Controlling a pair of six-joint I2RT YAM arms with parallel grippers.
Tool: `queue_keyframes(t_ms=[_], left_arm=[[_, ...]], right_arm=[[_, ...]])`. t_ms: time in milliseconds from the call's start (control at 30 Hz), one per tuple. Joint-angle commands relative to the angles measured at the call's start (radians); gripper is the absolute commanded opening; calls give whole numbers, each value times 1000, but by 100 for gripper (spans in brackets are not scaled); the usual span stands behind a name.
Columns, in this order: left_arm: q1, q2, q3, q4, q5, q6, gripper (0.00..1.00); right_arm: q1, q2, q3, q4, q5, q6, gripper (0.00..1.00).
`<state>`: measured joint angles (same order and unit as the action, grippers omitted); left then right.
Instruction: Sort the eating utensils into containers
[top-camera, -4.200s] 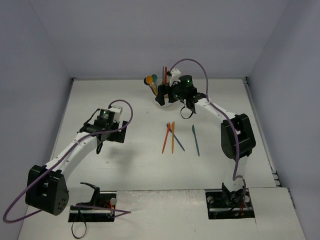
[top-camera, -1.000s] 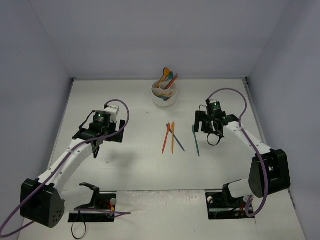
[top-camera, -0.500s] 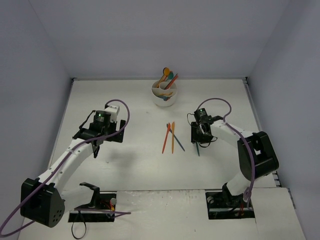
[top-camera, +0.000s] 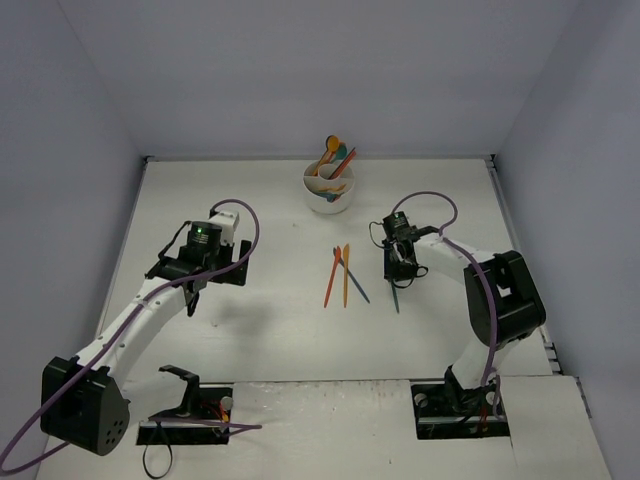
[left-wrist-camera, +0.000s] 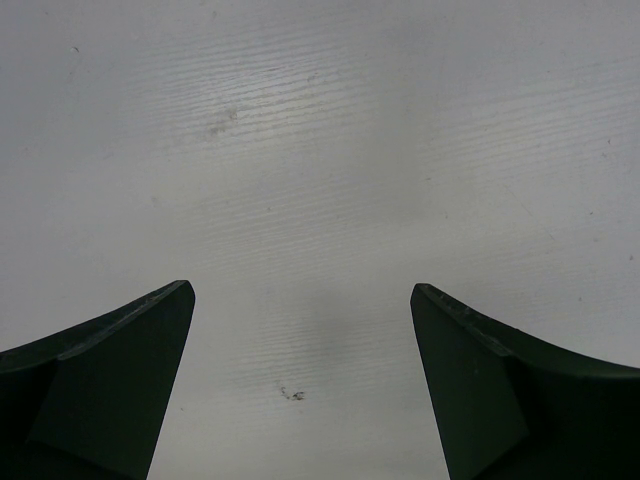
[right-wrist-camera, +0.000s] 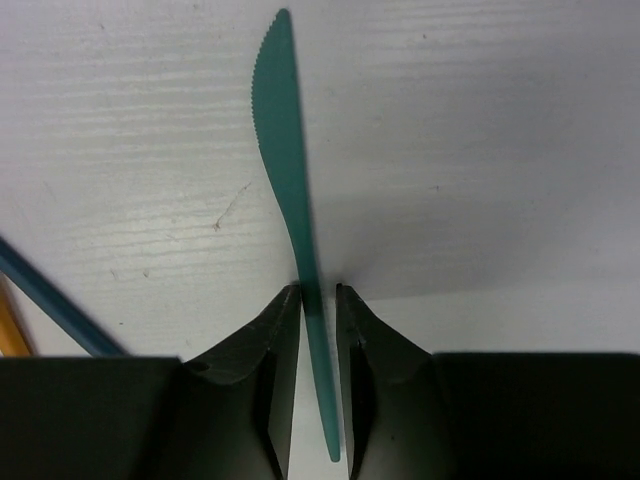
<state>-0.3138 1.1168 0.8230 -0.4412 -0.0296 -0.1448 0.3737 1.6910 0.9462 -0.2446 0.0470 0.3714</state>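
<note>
Well to the left, over bare table (left-wrist-camera: 300, 120), the left gripper (left-wrist-camera: 300, 287) hangs with its fingers spread wide and nothing between them, so it plays no part in this step. At the far middle stands the white cup (top-camera: 322, 205) with spoons leaning in it. Nearer lie three loose pieces (top-camera: 345, 275), orange, red-orange and dark blue, just left of the teal knife (right-wrist-camera: 285, 170). The right gripper (right-wrist-camera: 318, 292) straddles that knife's handle, its fingers a slit apart; whether they pinch it yet I cannot tell. To do this well, I judge it should close squarely across the handle, then lift straight up so the thin plastic neither twists nor slips, keeping clear of the blue piece beside it. The knife lies flat, its long axis running near to far, blade tip toward the far side, toothed edge to the left.
</note>
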Motion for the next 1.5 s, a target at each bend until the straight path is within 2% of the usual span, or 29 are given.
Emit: queue_keyframes(t_ms=[0,100,400,567,700,900,1033,1200,1467], left_arm=[[4,-11,33,33,-7,1,88],[4,-14,31,35,-6,1,88],[4,-17,30,38,-15,-1,88],[4,-21,27,45,-12,-1,88],[4,-20,25,50,-10,-1,88],[4,-29,20,63,-10,4,88],[4,-36,13,70,-10,2,88],[4,-41,9,77,-9,5,88],[4,-42,5,79,-13,10,88]], right_arm=[[-10,52,10,-1,39,-12,14],[-21,68,31,2,40,-22,0],[-38,-90,214,2,11,-66,0],[-38,-146,382,79,35,-26,0],[-38,-160,421,295,68,18,0],[-37,-135,324,731,104,98,0],[-38,-78,283,948,111,119,0],[-38,29,284,1127,106,128,0],[-37,185,335,1254,45,139,0]])
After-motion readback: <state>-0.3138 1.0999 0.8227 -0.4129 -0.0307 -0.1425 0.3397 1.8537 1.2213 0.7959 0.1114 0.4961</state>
